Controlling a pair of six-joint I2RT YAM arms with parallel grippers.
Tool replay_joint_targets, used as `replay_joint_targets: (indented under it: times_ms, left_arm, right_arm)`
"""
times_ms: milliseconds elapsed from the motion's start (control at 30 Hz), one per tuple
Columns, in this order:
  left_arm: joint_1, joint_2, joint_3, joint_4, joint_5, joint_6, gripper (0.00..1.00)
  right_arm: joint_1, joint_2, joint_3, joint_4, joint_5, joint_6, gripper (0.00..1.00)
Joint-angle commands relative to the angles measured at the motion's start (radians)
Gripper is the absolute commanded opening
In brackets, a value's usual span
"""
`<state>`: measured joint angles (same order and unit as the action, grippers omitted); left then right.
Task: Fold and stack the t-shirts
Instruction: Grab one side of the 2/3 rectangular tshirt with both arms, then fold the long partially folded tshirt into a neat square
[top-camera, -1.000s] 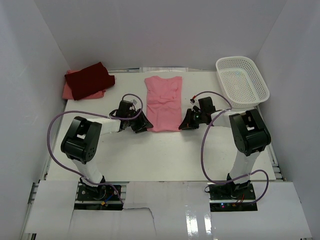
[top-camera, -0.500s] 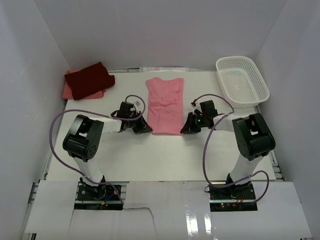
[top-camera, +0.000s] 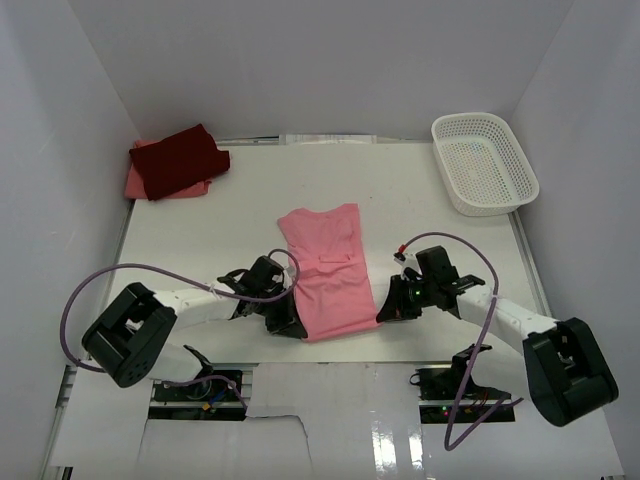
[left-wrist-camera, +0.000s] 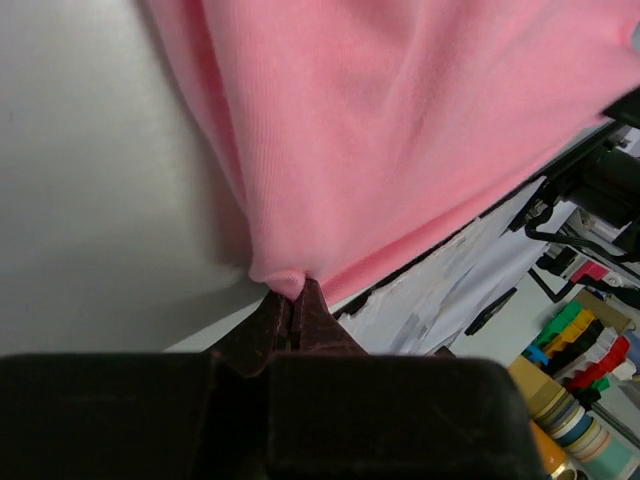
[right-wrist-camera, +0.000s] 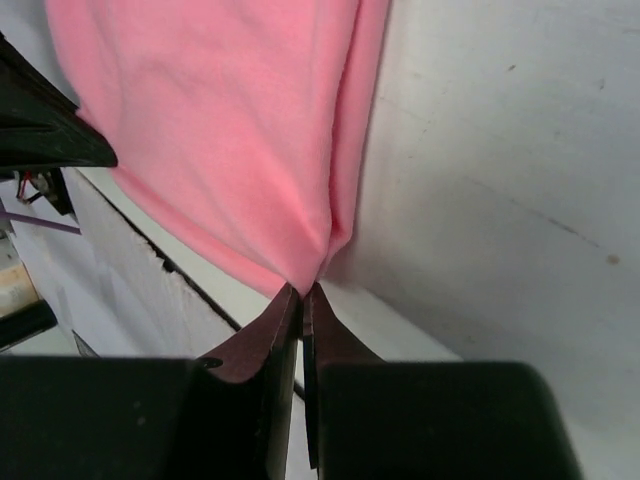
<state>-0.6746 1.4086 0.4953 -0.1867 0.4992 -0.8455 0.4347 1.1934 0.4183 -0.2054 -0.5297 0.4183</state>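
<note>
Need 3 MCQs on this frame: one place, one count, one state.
1. The white basket sits at:
A) far right corner
B) far left corner
C) between the arms
2. T-shirts on the table:
A) two
B) three
C) four
3. The left fingers are:
A) open over the table
B) shut on the light pink t-shirt
C) shut on the basket

1 A: it stands far right.
2 B: light pink, plus maroon t-shirt atop salmon t-shirt.
3 B: they pinch its near corner.
</note>
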Motion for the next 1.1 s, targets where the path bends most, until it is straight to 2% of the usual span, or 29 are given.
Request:
replay_joint_targets:
  times_ms: [0,67,167,367,533,767,1067]
  left_arm:
    - [-0.02,-0.083,0.009,-0.186,-0.068,-0.047,0.0]
    - [-0.019,-0.106,0.06,-0.273,-0.125,-0.043,0.0]
    - [-0.017,-0.144,0.155,-0.345,-0.137,-0.049,0.0]
    - [0.045,-0.186,0.339,-0.467,-0.208,-0.026,0.0]
    - [0.105,-0.152,0.442,-0.5,-0.202,0.003,0.0]
    - [0.237,-0.109,0.558,-0.52,-0.186,0.045,0.0]
    - [0.302,0.038,0.696,-0.497,-0.131,0.082,0.0]
  right_arm:
    - [0.002,-0.107,0.037,-0.144,-0.001,-0.006,0.08]
    - [0.004,-0.15,0.101,-0.228,0.007,-0.018,0.08]
    - [0.004,-0.158,0.174,-0.311,-0.006,-0.052,0.08]
    - [0.004,-0.098,0.333,-0.342,-0.01,-0.092,0.08]
    - [0.004,-0.011,0.439,-0.335,-0.007,-0.127,0.08]
    - [-0.002,0.21,0.645,-0.331,-0.024,-0.182,0.08]
    - [-0.025,0.397,0.841,-0.331,-0.067,-0.197,0.08]
